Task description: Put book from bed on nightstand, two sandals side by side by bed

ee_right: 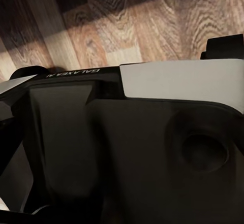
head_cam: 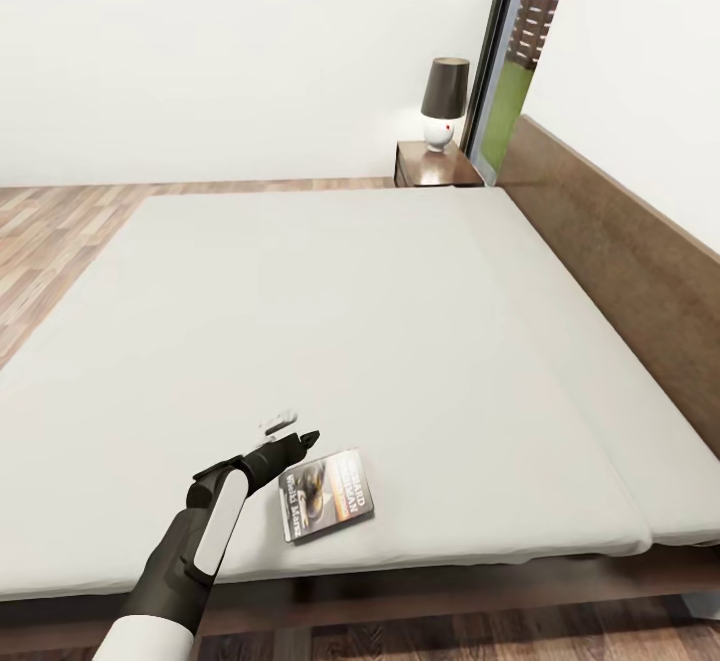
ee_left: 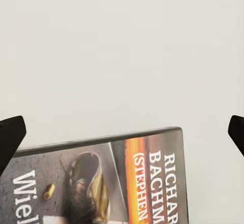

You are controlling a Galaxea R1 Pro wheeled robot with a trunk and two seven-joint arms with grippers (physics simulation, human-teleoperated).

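- The book (head_cam: 327,507) is seen lying flat on the pale mattress of the bed (head_cam: 330,331), close to the bed's near edge.
- The left gripper (head_cam: 296,438) is held just above the mattress beside the book, its two black fingers (ee_left: 10,135) spread wide and nothing grasped.
- The nightstand (head_cam: 435,165), topped by a lamp (head_cam: 444,101), is placed past the bed's far side, by the headboard.
- From the right wrist, robot bodywork (ee_right: 152,148) over wood floor (ee_right: 101,21) is shown; the right gripper's state cannot be told.

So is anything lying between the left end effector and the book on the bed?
Nothing visible does. The left end effector hangs open just beside the book, which lies flat near the mattress edge, and bare mattress surrounds it in the left wrist view.
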